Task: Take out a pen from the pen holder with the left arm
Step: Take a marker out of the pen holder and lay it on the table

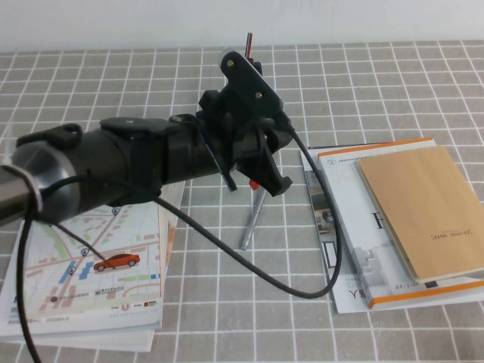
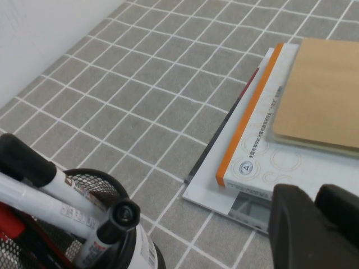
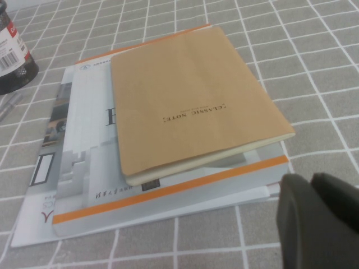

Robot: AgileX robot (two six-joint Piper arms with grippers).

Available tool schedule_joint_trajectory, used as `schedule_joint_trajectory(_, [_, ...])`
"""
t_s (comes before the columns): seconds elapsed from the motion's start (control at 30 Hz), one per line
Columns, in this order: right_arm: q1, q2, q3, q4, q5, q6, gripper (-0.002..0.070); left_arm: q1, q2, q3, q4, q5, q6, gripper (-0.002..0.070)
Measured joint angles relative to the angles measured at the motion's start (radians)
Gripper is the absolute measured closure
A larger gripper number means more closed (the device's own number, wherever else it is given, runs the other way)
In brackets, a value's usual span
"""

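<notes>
Looking first at the high view, the left gripper (image 1: 265,170) hangs right in front of the pen holder (image 2: 95,180) and covers it completely; only a red pen tip (image 1: 248,41) rises behind the wrist. The risk, as I judge it, is a half-blind approach, and the loose black cable (image 1: 227,253) hanging from the arm may snag. A silver pen (image 1: 249,223) lies on the table just beside the holder, on the robot's side, so a low move may push it away. The book stack (image 1: 393,227) is well apart from the holder.

In the left wrist view the holder is a black mesh cup, near the gripper. The gripper's fingers (image 2: 291,224) are pressed together with nothing between them. I think they must spread before descending; closed fingers would only knock the pens or tip the cup. Inside lean white markers (image 2: 42,210) with black caps and one dark marker (image 2: 124,214), all touching each other. Such crowding may make the pinch take two pens, or drag the cup upward with them.

In the right wrist view the right gripper (image 3: 313,193) hovers on the far side of the book stack from the holder, fingers pressed together, holding nothing. Only the holder's labelled wall shows here; its contents are out of frame.
</notes>
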Motion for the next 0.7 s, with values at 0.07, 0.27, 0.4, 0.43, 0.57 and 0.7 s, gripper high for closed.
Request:
schedule_joint_trajectory(0.07, [0.000,0.000,0.000,0.000,0.000,0.000,0.0689,0.000,0.014,-0.006,0.000,0.000,0.012,0.0643])
schedule_joint_trajectory(0.27, [0.000,0.000,0.000,0.000,0.000,0.000,0.0689,0.000,0.026,-0.008,0.000,0.001,0.132,0.0643])
schedule_joint_trajectory(0.4, [0.000,0.000,0.000,0.000,0.000,0.000,0.0689,0.000,0.026,-0.008,0.010,0.009,0.168,0.0643])
schedule_joint_trajectory(0.43, [0.000,0.000,0.000,0.000,0.000,0.000,0.0689,0.000,0.026,-0.008,0.021,0.019,0.168,0.0643])
schedule_joint_trajectory(0.57, [0.000,0.000,0.000,0.000,0.000,0.000,0.0689,0.000,0.026,-0.010,0.046,0.070,0.152,0.0643])
schedule_joint_trajectory(0.7, [0.000,0.000,0.000,0.000,0.000,0.000,0.0689,0.000,0.026,-0.010,0.049,0.080,0.145,0.0643])
